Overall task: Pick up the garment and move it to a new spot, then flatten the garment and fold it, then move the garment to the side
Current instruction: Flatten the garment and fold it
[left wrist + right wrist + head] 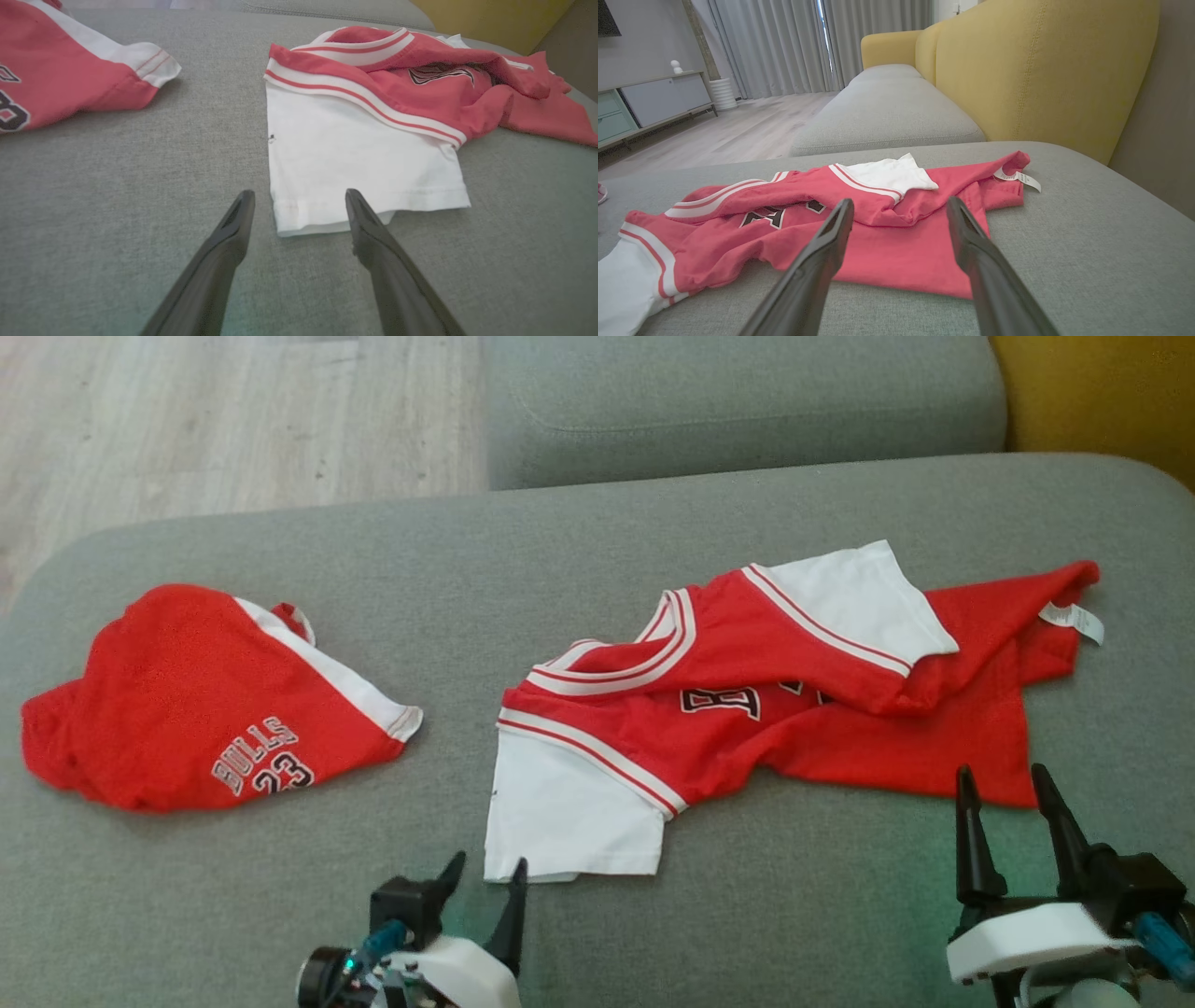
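A red jersey with white sleeves, the garment [747,709], lies crumpled across the middle and right of the grey cushion [467,569]; one white sleeve points toward me. My left gripper [485,877] is open just short of that sleeve's hem [327,219], its fingers apart with nothing between them [299,196]. My right gripper [1008,784] stands open at the garment's near red edge, and in the right wrist view the red cloth [896,242] lies beyond the fingertips [900,205].
A second red piece with "BULLS 23" lettering [205,700] lies at the cushion's left. Another grey seat cushion [738,401] sits behind, a yellow backrest [1041,70] to the right, wooden floor [187,420] at the far left.
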Motion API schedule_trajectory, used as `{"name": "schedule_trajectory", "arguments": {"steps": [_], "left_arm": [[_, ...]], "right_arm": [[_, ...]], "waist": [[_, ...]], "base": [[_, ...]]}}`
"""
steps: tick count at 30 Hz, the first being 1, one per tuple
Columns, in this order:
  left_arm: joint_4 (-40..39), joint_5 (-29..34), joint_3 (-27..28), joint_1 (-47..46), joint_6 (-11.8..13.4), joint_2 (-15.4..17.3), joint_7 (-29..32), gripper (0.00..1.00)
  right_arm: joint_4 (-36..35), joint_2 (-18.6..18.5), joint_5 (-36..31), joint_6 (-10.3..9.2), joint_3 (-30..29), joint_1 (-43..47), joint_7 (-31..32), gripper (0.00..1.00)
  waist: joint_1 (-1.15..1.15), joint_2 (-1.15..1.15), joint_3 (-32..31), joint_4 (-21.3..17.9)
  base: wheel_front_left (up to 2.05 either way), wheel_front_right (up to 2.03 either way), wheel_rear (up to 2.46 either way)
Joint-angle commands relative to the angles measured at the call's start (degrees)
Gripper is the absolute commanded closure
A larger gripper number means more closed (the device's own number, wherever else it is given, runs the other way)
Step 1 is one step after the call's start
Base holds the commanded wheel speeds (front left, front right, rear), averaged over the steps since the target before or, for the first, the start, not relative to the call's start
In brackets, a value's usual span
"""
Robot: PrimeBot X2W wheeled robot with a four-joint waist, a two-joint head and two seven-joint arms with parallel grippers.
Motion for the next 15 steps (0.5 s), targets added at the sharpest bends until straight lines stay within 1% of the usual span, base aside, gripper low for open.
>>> {"name": "schedule_trajectory", "arguments": {"steps": [1, 8, 15], "left_arm": [[-1.0, -0.1, 2.4, -3.1, 1.0, 0.1, -0.2, 0.00], [1.8, -1.0, 2.8, -4.9, 2.3, 0.1, 1.3, 0.00], [3.7, -1.7, 1.1, -5.3, 0.6, 0.1, 3.1, 0.00]], "right_arm": [[-1.7, -0.4, 0.1, 0.39, 1.6, -2.3, -0.8, 0.00], [-1.7, -0.4, 0.7, 0.39, 1.6, -3.6, -0.8, 0.00], [-2.2, -0.4, 0.4, 0.39, 0.4, -4.2, -0.8, 0.00]], "waist": [[0.00, 0.00, 0.5, -0.4], [0.00, 0.00, 2.3, -1.8], [0.00, 0.00, 2.6, -2.3]], "base": [[0.00, 0.00, 0.00], [0.00, 0.00, 0.00], [0.00, 0.00, 0.00]]}}
